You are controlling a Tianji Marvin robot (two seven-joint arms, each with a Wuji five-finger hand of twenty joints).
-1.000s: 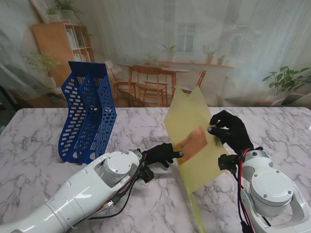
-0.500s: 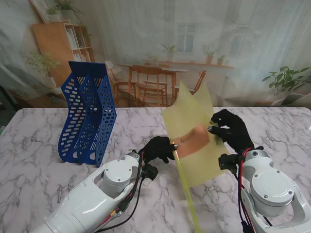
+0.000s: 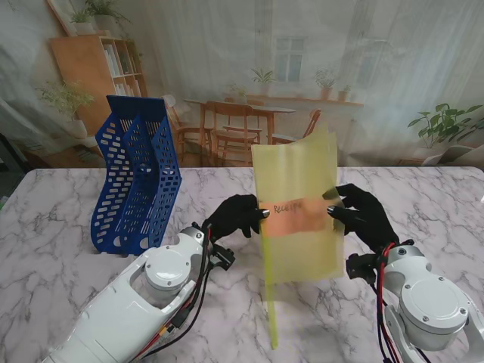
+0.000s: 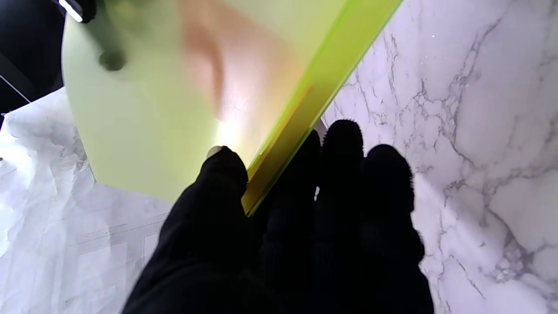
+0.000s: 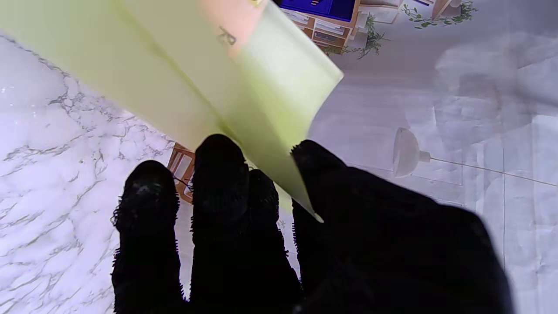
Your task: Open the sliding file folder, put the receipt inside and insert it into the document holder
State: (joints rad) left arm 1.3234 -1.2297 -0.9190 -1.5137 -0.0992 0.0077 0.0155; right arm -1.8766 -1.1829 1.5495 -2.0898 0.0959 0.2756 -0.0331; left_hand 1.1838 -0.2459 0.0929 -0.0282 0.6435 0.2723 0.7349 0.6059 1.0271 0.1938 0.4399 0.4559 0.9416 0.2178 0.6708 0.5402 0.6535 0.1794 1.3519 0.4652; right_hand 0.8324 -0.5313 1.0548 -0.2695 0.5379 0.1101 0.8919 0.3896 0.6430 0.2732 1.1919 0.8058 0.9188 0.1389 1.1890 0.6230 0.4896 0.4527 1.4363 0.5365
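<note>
A translucent yellow file folder (image 3: 297,219) is held upright above the table between both hands, flat face toward me. An orange receipt (image 3: 296,217) marked "Receipt" shows through it at mid height. My left hand (image 3: 236,215) pinches the folder's left edge, beside the yellow slide bar (image 3: 268,302) that runs down that edge. My right hand (image 3: 363,215) pinches the right edge. In the left wrist view the thumb and fingers (image 4: 344,144) close on the bar (image 4: 301,117). In the right wrist view the fingers (image 5: 218,161) clamp the sheet (image 5: 244,87). The blue document holder (image 3: 136,178) stands at far left.
The marble table (image 3: 60,219) stretches to both sides. The blue holder has two perforated slots and stands upright near the table's far left. A printed backdrop of a room with chairs and shelves hangs behind the far edge.
The folder has swung from tilted to upright with its face toward me. The left hand rose with it and stayed at the left edge.
</note>
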